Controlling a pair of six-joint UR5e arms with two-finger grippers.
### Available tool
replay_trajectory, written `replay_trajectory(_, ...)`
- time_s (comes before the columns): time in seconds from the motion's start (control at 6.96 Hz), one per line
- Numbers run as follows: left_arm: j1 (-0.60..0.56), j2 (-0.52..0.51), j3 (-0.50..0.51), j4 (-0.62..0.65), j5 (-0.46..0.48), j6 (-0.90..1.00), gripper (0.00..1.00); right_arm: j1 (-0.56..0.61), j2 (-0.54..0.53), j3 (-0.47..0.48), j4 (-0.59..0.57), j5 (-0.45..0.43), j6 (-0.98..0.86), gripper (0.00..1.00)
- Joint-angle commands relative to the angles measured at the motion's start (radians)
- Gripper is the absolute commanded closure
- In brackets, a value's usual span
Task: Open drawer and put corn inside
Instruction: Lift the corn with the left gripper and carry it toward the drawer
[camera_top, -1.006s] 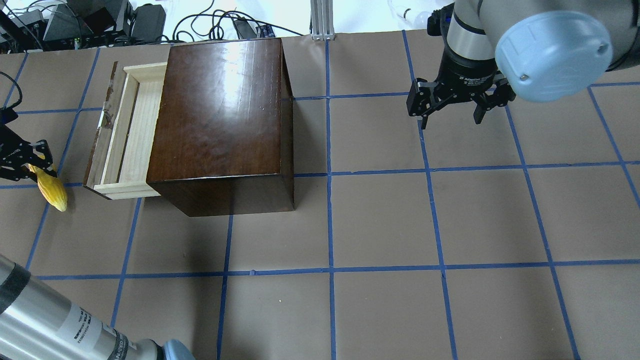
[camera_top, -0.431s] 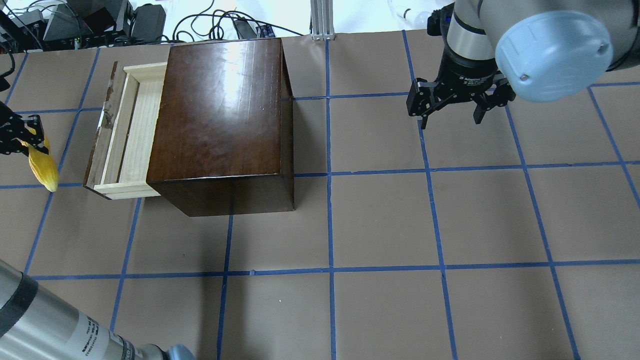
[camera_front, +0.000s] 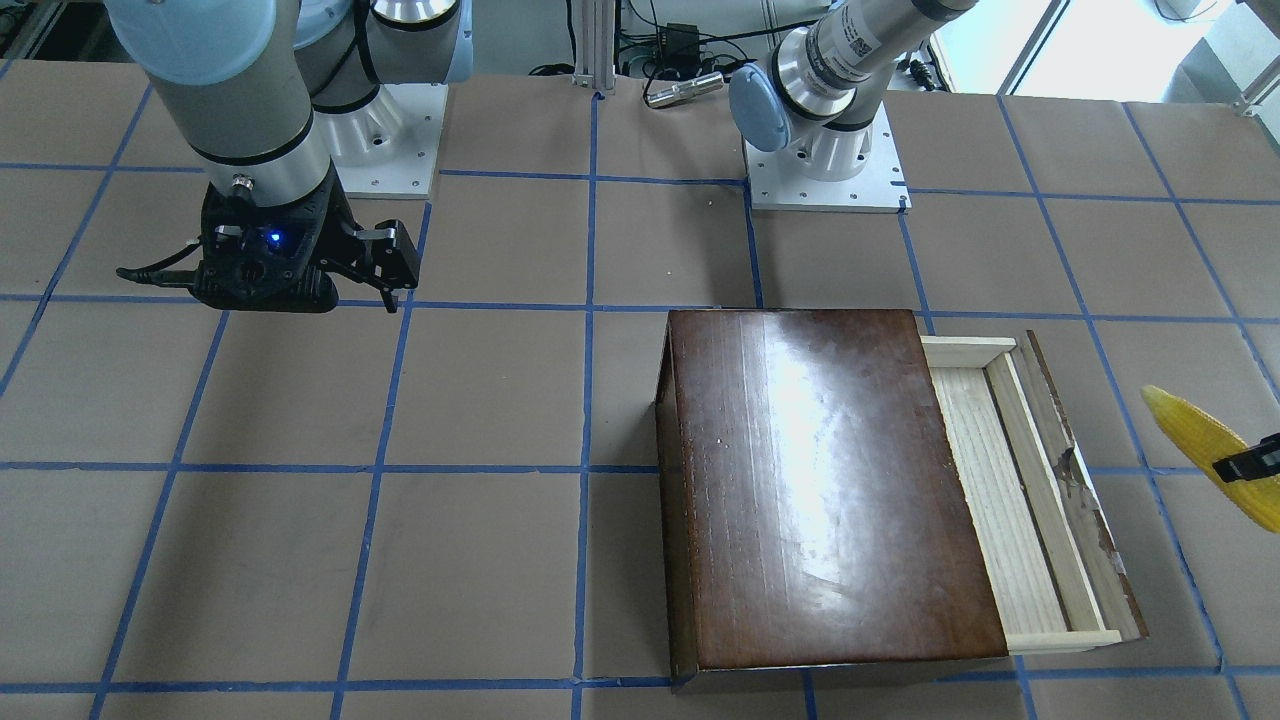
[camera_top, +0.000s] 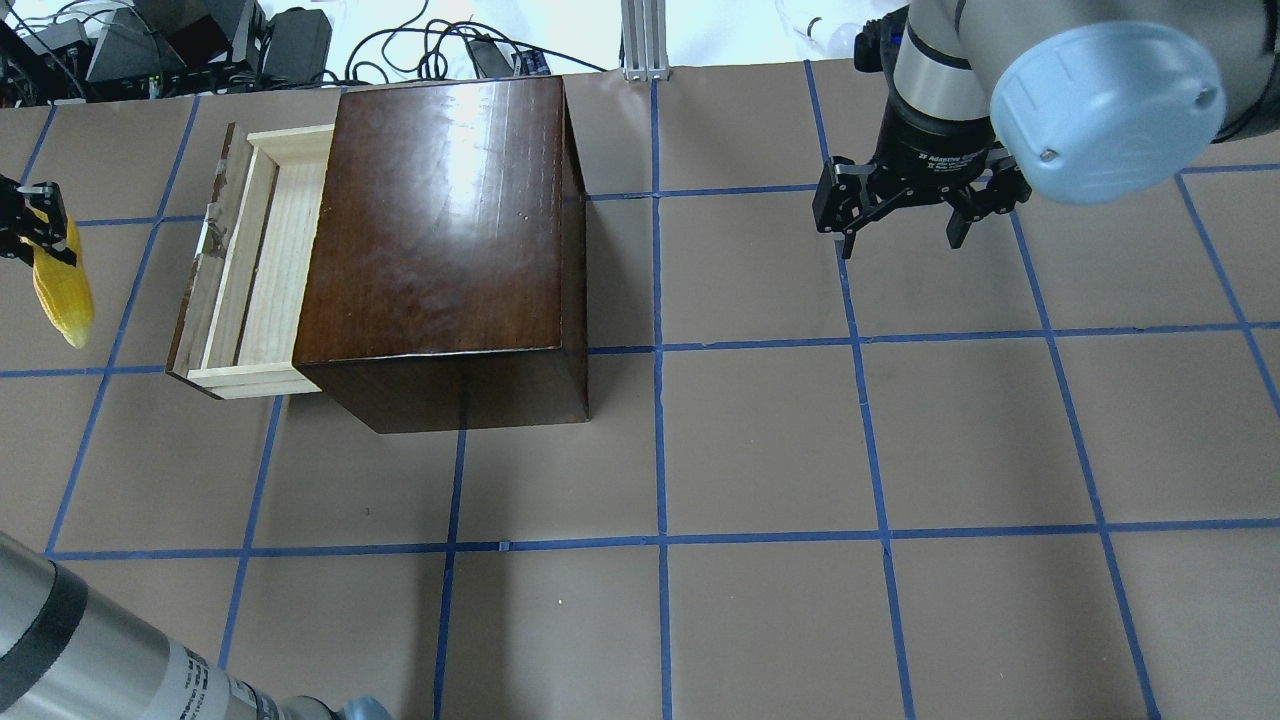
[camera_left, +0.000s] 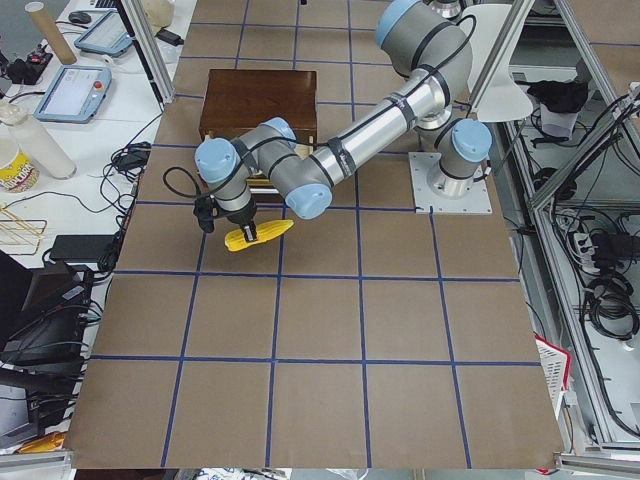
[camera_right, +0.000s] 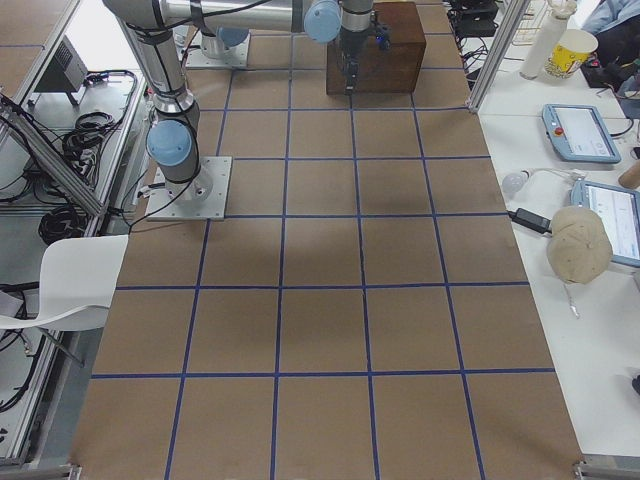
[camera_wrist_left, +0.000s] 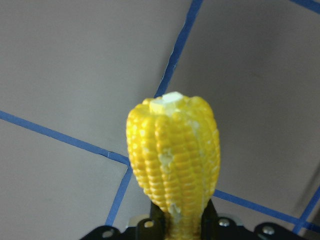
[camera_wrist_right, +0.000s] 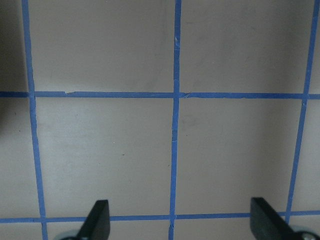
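Note:
The drawer (camera_top: 250, 275) of pale wood stands pulled out from the dark-brown box (camera_top: 440, 230) toward the table's left end; it also shows in the front-facing view (camera_front: 1030, 500). Its tray holds nothing. My left gripper (camera_top: 35, 225) is shut on the yellow corn (camera_top: 62, 295) and holds it off the table, left of the drawer front. The corn shows in the front-facing view (camera_front: 1215, 455), in the left view (camera_left: 258, 235) and in the left wrist view (camera_wrist_left: 174, 160). My right gripper (camera_top: 900, 232) is open and holds nothing, hanging above the table to the right of the box; the right wrist view shows its fingertips (camera_wrist_right: 97, 220) wide apart.
The table (camera_top: 760, 440) is brown with a blue tape grid. Cables and gear (camera_top: 180, 45) lie beyond its far edge. An aluminium post (camera_top: 645, 35) stands at the far edge behind the box. My left arm's forearm (camera_top: 110, 660) crosses the near left corner.
My left gripper has lifted the corn and carried it toward the far side of the table, beside the drawer front. The right arm and the drawer have not moved.

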Motion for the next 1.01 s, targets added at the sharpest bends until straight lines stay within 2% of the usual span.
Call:
replay_trajectory(0.0,-0.051,0.073,0.018,-0.052,-0.045,0.042,1.00,0.000,0.001,0.000,0.000,0.002,0.000,0.00)
replay_trajectory(0.43,-0.141,0.149,0.021,-0.093,-0.049,0.051,1.00,0.000,-0.001,0.000,0.000,0.000,0.000,0.00)
replay_trajectory(0.86,-0.224,0.149,0.018,-0.125,-0.050,0.089,1.00,0.000,0.001,0.000,-0.001,0.000,0.000,0.00)
